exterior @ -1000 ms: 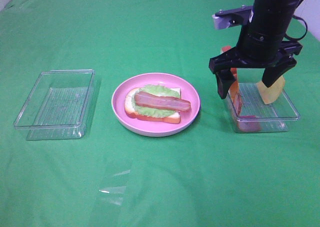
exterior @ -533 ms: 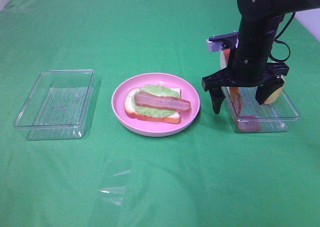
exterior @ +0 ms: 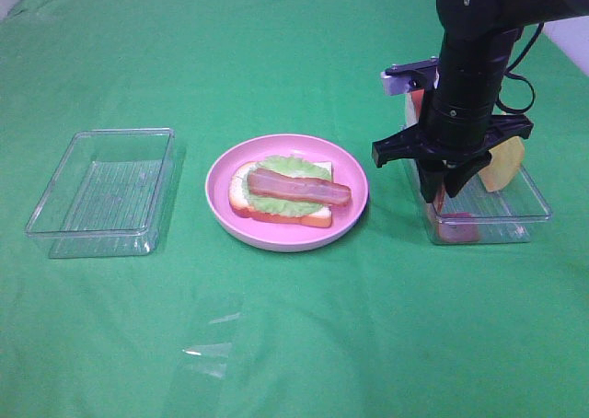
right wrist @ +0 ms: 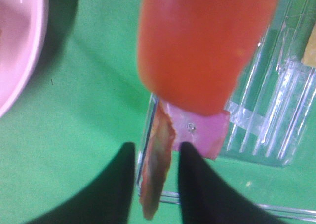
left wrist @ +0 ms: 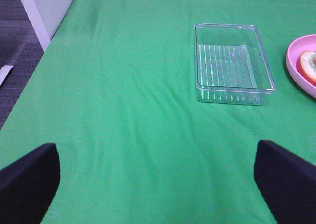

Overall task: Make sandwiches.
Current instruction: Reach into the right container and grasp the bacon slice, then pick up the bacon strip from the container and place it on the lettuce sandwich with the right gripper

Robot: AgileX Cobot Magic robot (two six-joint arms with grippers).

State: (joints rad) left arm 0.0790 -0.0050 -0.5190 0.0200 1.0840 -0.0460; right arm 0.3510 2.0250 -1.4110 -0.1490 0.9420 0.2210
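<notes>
1. The right gripper point(exterior: 444, 191) hangs straight down into the clear plastic rectangular tray point(exterior: 532, 214) just right of the round pink plate point(exterior: 215, 195); its two black fingers point(right wrist: 123, 189) stand narrow, one on each side of a thin reddish-brown bacon strip point(right wrist: 155, 184) that stands on its edge; a sliver of gap seems to show at each pad, so I cannot tell whether the strip is pinched yet.
2. The straight-down approach suits a strip set on edge, since its flat faces meet the pads.
3. A flat pink piece point(right wrist: 197, 132) lies on the tray floor under the strip; a yellow cheese square point(exterior: 504, 165) leans at the tray's side away from the plate; a blurred orange-red shape point(right wrist: 202, 46) fills the right wrist view, too close to name.
4. The half-built sandwich point(exterior: 285, 194) lies in the middle of the plate: a white bread slice with an orange-brown crust, a pale green lettuce leaf on it and one bacon strip on top; it lies uncovered, so more layers can go straight on.
5. The left gripper point(left wrist: 158, 184) hangs spread wide and empty over the green cloth point(exterior: 294, 344), well left of the plate, out of the working arm's way.
6. A second clear plastic tray point(exterior: 55, 217), left of the plate, holds nothing.
</notes>
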